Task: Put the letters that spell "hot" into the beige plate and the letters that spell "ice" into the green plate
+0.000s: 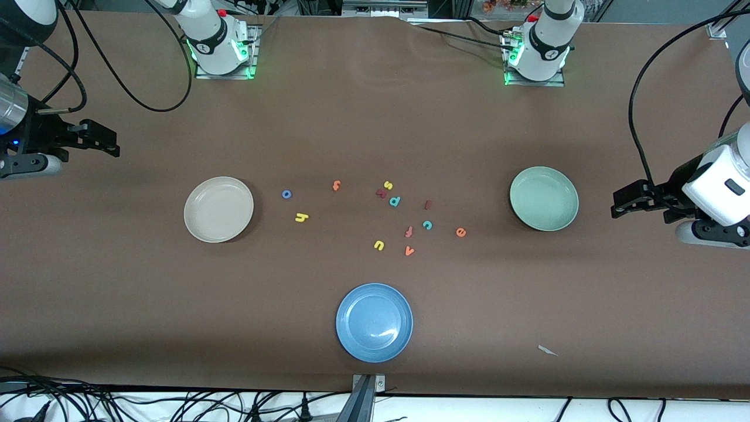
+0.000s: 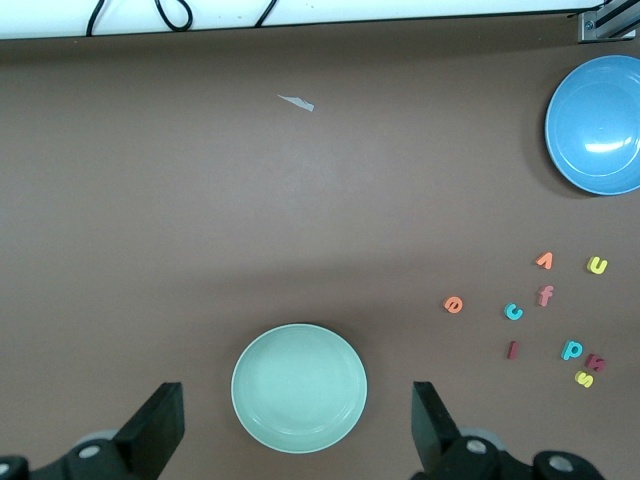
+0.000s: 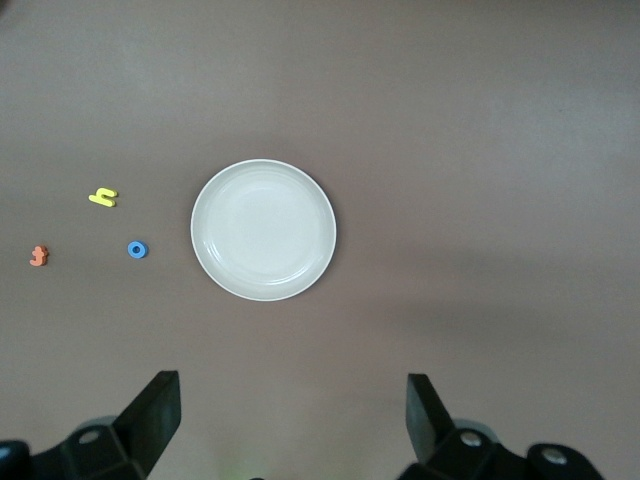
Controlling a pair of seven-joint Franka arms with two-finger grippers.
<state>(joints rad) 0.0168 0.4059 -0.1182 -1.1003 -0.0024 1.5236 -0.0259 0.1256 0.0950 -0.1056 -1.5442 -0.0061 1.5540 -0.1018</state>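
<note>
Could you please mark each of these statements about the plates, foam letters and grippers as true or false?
1. The round cream-beige plate holds no letters. True.
2. The blue ring-shaped foam o lies in the round pale sage-green plate. False: it lies on the table beside the beige plate.
3. The orange foam e lies nearer to the green plate than the yellow foam h does. True.
4. The left gripper is shut on the teal foam c. False: it is open and holds nothing; the c lies on the table.
5. The right gripper is open. True.
</note>
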